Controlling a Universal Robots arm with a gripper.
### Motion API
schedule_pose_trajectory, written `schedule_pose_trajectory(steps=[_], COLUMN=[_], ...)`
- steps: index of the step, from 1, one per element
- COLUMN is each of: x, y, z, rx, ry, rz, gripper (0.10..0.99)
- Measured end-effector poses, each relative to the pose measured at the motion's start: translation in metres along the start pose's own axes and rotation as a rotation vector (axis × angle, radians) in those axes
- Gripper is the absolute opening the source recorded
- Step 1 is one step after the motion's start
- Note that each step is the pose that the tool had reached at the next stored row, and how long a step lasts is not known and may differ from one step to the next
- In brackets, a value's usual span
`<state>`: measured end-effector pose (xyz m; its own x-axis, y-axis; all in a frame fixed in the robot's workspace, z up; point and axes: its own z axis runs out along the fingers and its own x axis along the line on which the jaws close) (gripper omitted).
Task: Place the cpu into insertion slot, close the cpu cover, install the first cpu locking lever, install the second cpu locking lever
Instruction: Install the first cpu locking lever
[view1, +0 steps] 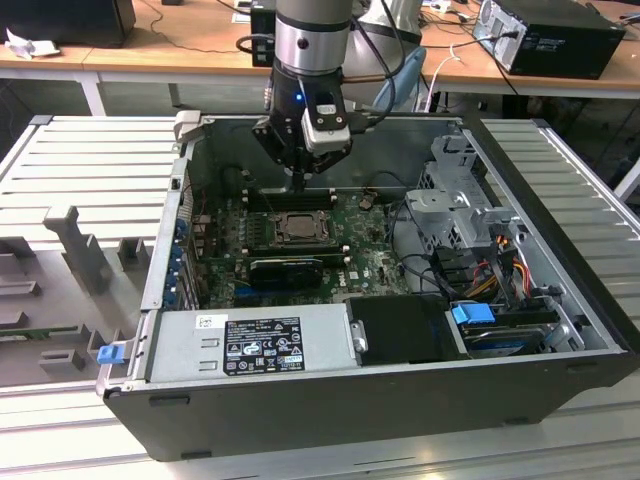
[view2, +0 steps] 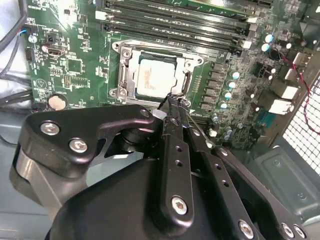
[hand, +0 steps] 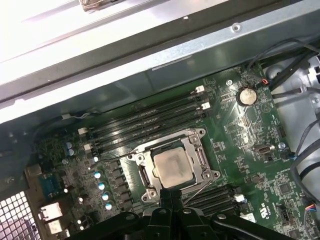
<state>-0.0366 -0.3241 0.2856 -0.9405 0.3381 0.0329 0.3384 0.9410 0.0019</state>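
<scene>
Seen in both wrist views: small flat square cpu (view2: 157, 77) (hand: 172, 167), pale beige-grey brushed metal face, lying flat in small square insertion slot (hand: 146, 174) with black plastic rim. Lying down flat around the chip: thin grey metal cpu cover (view2: 127, 75) (hand: 200, 155), a square frame with a large window, dull sheen, and screw heads at the corners. All set on the green motherboard (hand: 250, 130), matte and crowded with tiny parts. Beside the slot: long black memory slots (hand: 150, 120) with white end clips; farther off, a round silver coin cell (hand: 245, 96). Black metal gripper (view2: 172, 102) (hand: 172, 192) (view1: 298, 183), bolted link arms, narrow fingertips pressed together, poised at the cover's edge. Cannot tell if touching it or pinching anything. Near the tips, a thin wire lever (hand: 200, 191) slanting off the slot corner, its end hard to make out. Slot edge nearest the tips hidden behind the fingers. In the exterior view: open dark grey sheet-metal computer case (view1: 400, 400), grey boxy power supply (view1: 250, 345) at the near edge, long black graphics card (view1: 285, 268) just beside the slot. Arm cut off at the top edge.
</scene>
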Motion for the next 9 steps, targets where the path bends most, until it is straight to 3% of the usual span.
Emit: schedule_pose_trajectory(steps=[5,9], x=[0.0029,0.0029], y=[-0.0015,-0.0015], z=[0.0016,0.0029], rx=[-0.003,-0.002], ry=[-0.0106,-0.0116], rz=[-0.013,-0.082], gripper=[0.106,0.106])
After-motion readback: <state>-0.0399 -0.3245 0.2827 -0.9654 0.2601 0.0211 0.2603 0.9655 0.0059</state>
